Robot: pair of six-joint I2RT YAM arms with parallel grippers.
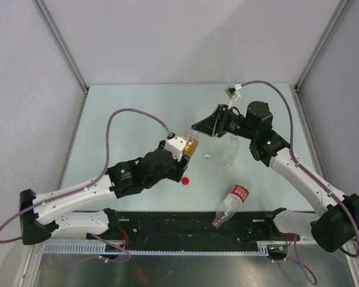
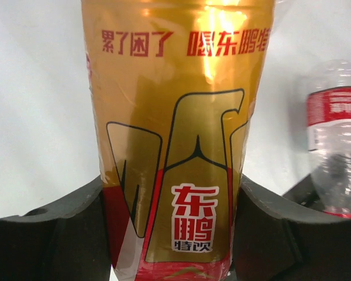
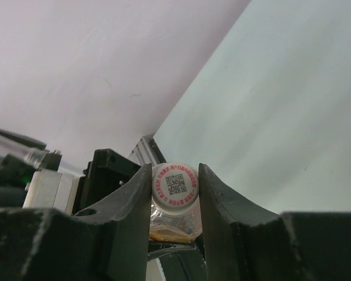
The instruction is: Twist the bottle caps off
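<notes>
My left gripper (image 1: pixel 189 149) is shut on the short amber bottle (image 1: pixel 193 144) with the red-yellow label. In the left wrist view the bottle (image 2: pixel 175 140) fills the gap between the black fingers (image 2: pixel 64 234). My right gripper (image 1: pixel 198 130) is shut on this bottle's white cap (image 3: pixel 175 186), which has a printed code on top and sits on the neck (image 3: pixel 172 225). A red cap (image 1: pixel 185 180) and a white cap (image 1: pixel 207 157) lie loose on the table. The clear unlabelled bottle (image 1: pixel 230 149) lies capless. The red-white labelled bottle (image 1: pixel 232 205) lies on its side.
The labelled bottle also shows at the right of the left wrist view (image 2: pixel 333 146). A black rail (image 1: pixel 185 227) runs along the near table edge. Grey walls with metal frame posts (image 1: pixel 63 48) enclose the pale green table (image 1: pixel 137 101).
</notes>
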